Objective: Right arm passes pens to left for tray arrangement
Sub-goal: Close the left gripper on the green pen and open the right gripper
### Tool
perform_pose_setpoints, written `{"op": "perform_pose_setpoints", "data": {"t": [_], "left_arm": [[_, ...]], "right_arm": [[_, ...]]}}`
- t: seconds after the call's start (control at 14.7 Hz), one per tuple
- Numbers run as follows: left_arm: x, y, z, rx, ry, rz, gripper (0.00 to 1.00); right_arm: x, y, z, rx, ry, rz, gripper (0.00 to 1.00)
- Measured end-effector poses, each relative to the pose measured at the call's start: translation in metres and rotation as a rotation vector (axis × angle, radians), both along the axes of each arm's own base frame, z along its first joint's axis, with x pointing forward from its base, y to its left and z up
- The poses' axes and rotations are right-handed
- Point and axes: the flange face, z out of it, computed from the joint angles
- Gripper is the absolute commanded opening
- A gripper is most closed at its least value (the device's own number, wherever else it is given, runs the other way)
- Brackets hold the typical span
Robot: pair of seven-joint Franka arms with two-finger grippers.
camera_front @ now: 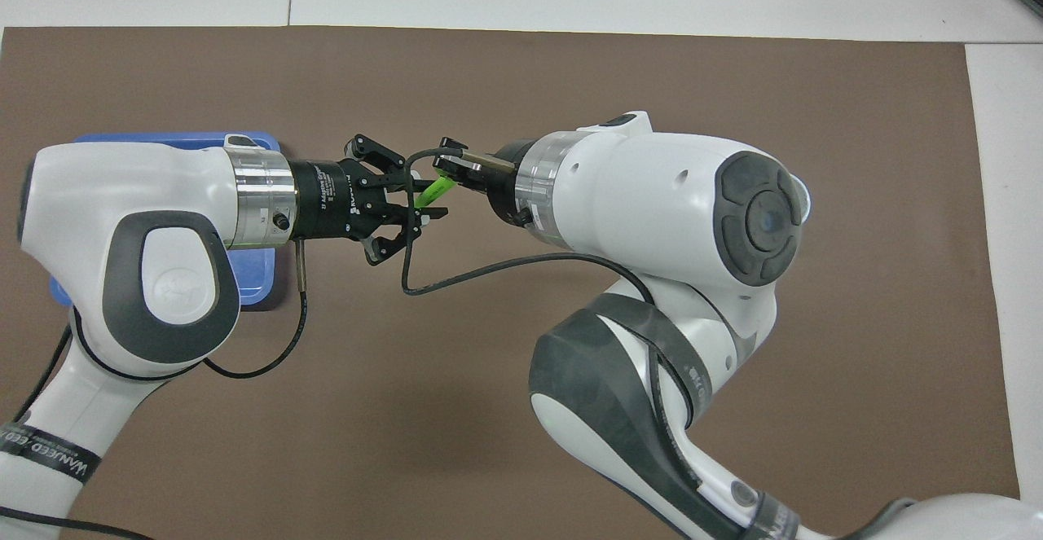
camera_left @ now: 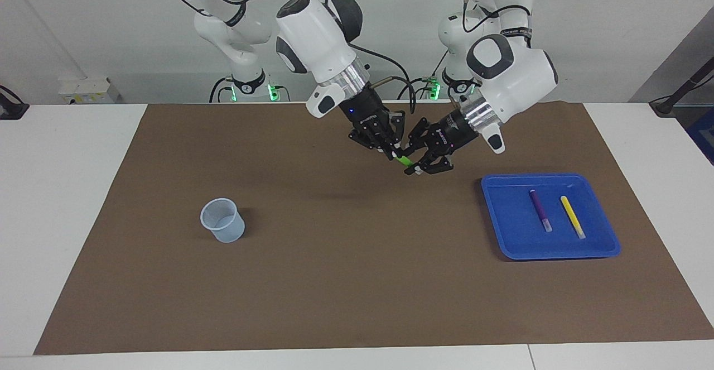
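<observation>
Fingers (camera_left: pixel 397 152) of the right gripper pinching the green pen (camera_left: pixel 403 161) in mid-air, the left's closing around it; "ROBOTIQ" on the left gripper (camera_front: pixel 407 212).

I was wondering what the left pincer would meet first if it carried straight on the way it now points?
Most likely the right pincer: the left pincer points at it, already at the green pen that it holds out. Depth is hard to judge.

— What is laid over the white table (camera_left: pixel 72 202)?
— A brown mat (camera_left: pixel 346 280) is spread across most of it; white strips are left bare along every edge.

— What is set on the mat?
— A small translucent pale-blue cup (camera_left: pixel 222 220) is stood upright toward the right arm's end, well in from the mat's edges.

— And off the table?
— A grey wall (camera_left: pixel 83 18) is seen.
</observation>
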Motion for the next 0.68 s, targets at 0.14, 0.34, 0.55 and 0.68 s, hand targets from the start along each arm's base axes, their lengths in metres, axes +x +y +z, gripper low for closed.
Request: {"op": "perform_pose_setpoints", "data": {"t": [0.14,0.34,0.55,0.68], "left_arm": [[0.001,0.002,0.000,0.001,-0.001,0.006,0.00],[0.001,0.002,0.000,0.001,-0.001,0.006,0.00],[0.001,0.006,0.000,0.004,-0.020,-0.018,0.00],[0.003,0.019,-0.002,0.029,-0.035,-0.059,0.00]], "right_arm": [[-0.001,0.001,0.000,0.002,0.001,0.001,0.00],[-0.001,0.001,0.000,0.002,0.001,0.001,0.00],[-0.002,0.003,-0.001,0.005,0.004,0.004,0.35],[-0.003,0.006,-0.002,0.011,0.009,0.009,1.00]]}}
